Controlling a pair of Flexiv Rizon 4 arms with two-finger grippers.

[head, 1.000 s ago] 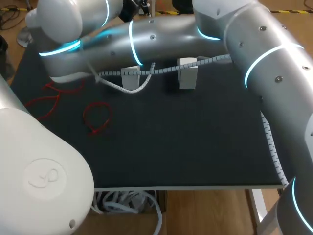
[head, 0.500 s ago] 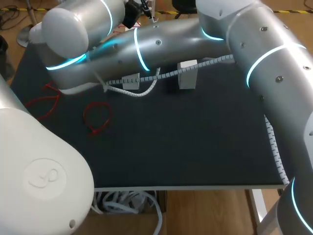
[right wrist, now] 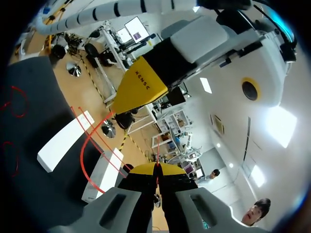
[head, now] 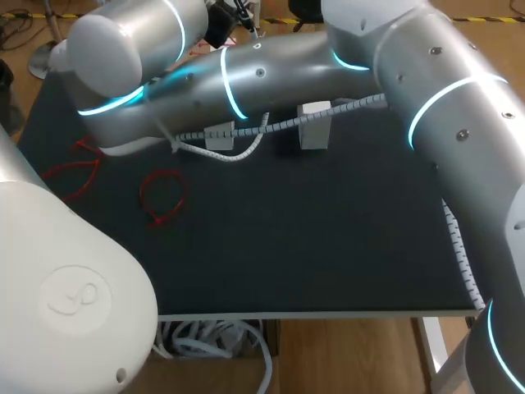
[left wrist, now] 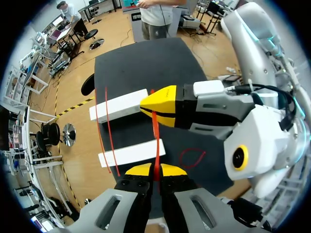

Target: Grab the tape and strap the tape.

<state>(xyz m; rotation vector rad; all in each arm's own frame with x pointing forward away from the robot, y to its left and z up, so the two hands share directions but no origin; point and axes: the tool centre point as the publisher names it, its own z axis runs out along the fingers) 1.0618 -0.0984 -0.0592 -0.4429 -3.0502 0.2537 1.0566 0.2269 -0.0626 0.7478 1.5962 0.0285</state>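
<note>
A thin red strap (left wrist: 155, 130) runs in a slack loop between both grippers above the two white blocks (left wrist: 119, 105) (left wrist: 132, 152). In the left wrist view my left gripper (left wrist: 155, 171) is shut on its near end, and my right gripper (left wrist: 158, 106) pinches it further along. In the right wrist view my right gripper (right wrist: 156, 169) is shut on the strap, whose red loop (right wrist: 83, 155) curves down from the left gripper (right wrist: 119, 104) toward the blocks. In the head view the crossed arms hide both grippers; the white blocks (head: 218, 135) (head: 314, 125) show under them.
Spare red strap loops lie on the black mat at the left (head: 160, 197) (head: 74, 168). A grey ribbed cable (head: 246, 131) hangs from the arms across the blocks. The table's front edge (head: 328, 313) is near; the mat's middle and right are bare.
Both crossed arms shifted only very slightly over the blocks. Both grippers stay shut on the strap.
</note>
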